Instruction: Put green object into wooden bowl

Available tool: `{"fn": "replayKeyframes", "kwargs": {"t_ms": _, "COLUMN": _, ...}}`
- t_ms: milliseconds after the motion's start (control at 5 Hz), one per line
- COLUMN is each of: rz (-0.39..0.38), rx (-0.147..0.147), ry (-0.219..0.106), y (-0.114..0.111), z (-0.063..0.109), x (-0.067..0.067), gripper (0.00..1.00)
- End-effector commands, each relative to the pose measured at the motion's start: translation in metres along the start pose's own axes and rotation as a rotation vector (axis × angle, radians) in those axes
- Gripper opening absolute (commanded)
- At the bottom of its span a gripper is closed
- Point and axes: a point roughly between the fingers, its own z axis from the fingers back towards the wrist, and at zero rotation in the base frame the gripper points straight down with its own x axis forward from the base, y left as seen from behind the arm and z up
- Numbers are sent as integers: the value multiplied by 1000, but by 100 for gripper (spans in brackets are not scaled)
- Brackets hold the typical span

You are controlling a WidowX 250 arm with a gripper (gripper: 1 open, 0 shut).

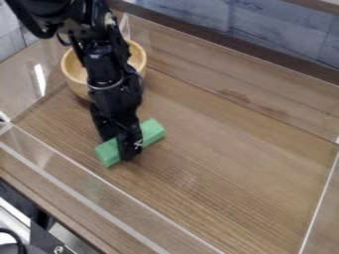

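Observation:
The green object (111, 152) is a bright green bar lying on the wooden table, angled from lower left to upper right. My black gripper (126, 143) points straight down over its middle, open, with one finger on each side of the bar and the tips down near the table. The bar's centre is hidden behind the fingers; only its two ends show. The wooden bowl (73, 66) stands at the back left, round and light tan, partly covered by my arm.
Clear plastic walls (172, 220) enclose the wooden table (239, 149) on the near and right sides. A grey tiled wall (265, 30) runs along the back. Bare wood stretches right of the gripper.

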Motion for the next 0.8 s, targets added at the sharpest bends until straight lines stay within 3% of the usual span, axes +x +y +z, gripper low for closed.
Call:
{"fn": "replayKeyframes", "kwargs": {"t_ms": 0, "rz": -58, "rx": 27, "ry": -54, "y": 7, "z": 20, "x": 11, "gripper": 100}}
{"fn": "replayKeyframes", "kwargs": {"t_ms": 200, "rz": -14, "rx": 26, "ry": -57, "y": -2, "z": 22, "x": 16, "gripper": 0}}
{"fn": "replayKeyframes", "kwargs": {"t_ms": 600, "rz": -48, "rx": 17, "ry": -108, "y": -7, "z": 59, "x": 24, "gripper": 0}}
